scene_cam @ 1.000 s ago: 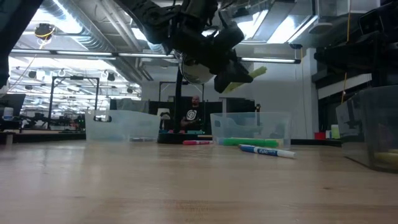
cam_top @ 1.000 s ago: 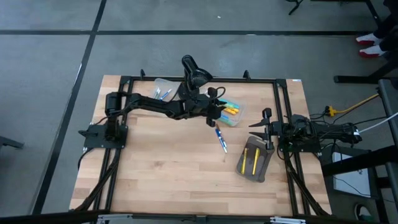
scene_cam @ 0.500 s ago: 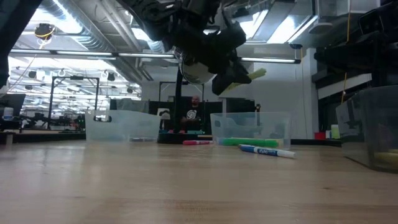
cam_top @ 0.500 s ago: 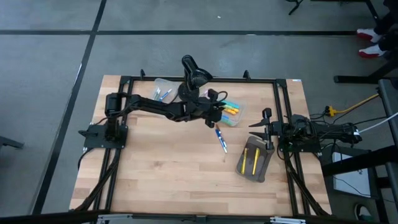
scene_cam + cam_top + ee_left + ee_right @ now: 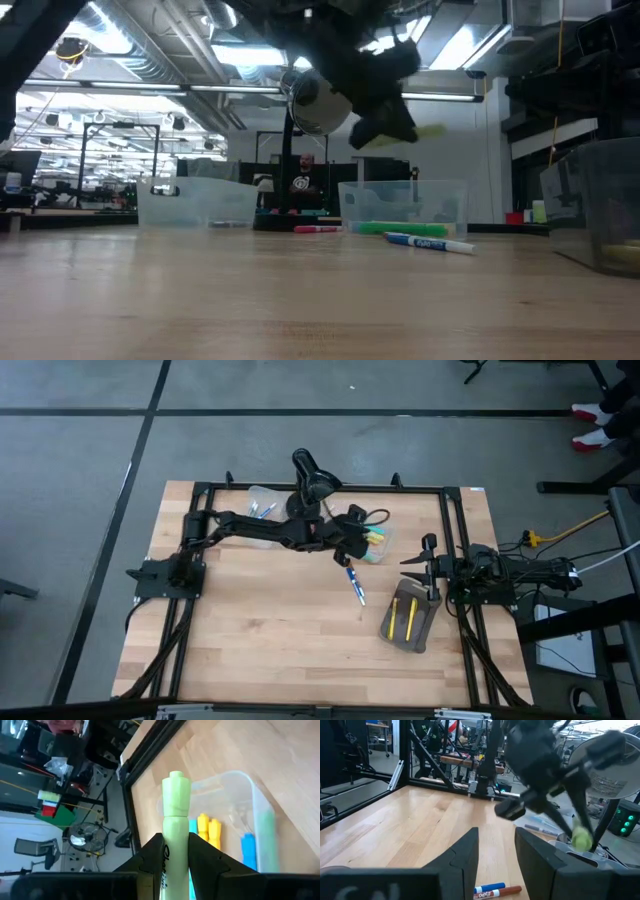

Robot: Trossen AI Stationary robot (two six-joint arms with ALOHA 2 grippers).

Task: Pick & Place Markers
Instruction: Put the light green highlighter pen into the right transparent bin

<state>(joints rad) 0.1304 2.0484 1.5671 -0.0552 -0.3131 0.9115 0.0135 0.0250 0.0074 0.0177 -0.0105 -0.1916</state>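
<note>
One green marker [image 5: 176, 815] is clamped between the left gripper [image 5: 172, 845] fingers, raised above a clear bin [image 5: 260, 800] holding yellow and blue markers [image 5: 209, 827]. The right gripper [image 5: 495, 852], parted and empty, waits at the desk [image 5: 260, 630] edge.

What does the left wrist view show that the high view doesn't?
Left wrist only: the left claw clamped on a light green highlighter marker, printed lettering on its barrel, over the clear plastic bin.

High only: the right claw open beside the grey open tray, and a blue-and-white marker on the wooden table.

Both: yellow markers in that bin.
</note>
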